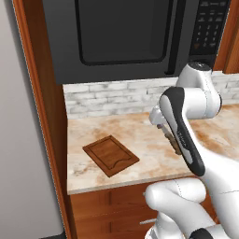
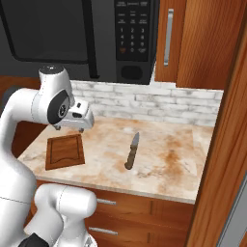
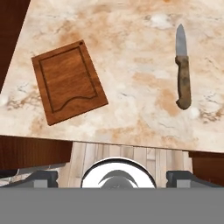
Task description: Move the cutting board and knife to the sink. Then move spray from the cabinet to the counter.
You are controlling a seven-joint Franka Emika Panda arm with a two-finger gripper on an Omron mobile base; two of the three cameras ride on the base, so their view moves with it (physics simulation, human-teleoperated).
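Beige marble-look counter (image 2: 159, 154), blotched with rusty orange, carries both things of the task. The cutting board (image 3: 69, 87) is a dark brown wooden slab with a groove near its edge, lying flat toward the counter's left end, close to the front edge. The knife (image 2: 131, 151) lies flat well apart to the board's right, silver-grey blade pointing toward the white brick backsplash (image 2: 144, 103) and brown handle toward the front edge. The gripper (image 3: 113, 177) hangs above the counter, over its front edge and looking down on it, with its fingers spread wide (the two dark tips sit far apart at the bottom of the hand view) and nothing between them. It touches neither board nor knife. A black microwave (image 1: 126, 37) hangs above the backsplash, with reddish-brown wooden drawers (image 2: 125, 217) below the counter.
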